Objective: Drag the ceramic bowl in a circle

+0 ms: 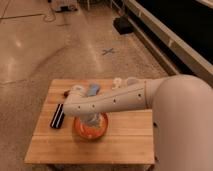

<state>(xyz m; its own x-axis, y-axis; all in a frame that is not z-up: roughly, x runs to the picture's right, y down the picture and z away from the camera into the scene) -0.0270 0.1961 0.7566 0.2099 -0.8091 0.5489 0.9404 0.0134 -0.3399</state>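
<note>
the hand [92, 120], its grip impossible to tell, is above the ceramic bowl [82, 132] at mid-surface [125, 145]; circling toward nine o'clock could shove the nearby black slab [58, 116], or the hand could slip off the bowl.

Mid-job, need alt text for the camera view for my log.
The white arm reaches across the wooden table, its gripper above the orange ceramic bowl near the table's middle. A black object lies beside the bowl.

1 bowl [82, 133], 1 gripper [93, 120] at it.
</note>
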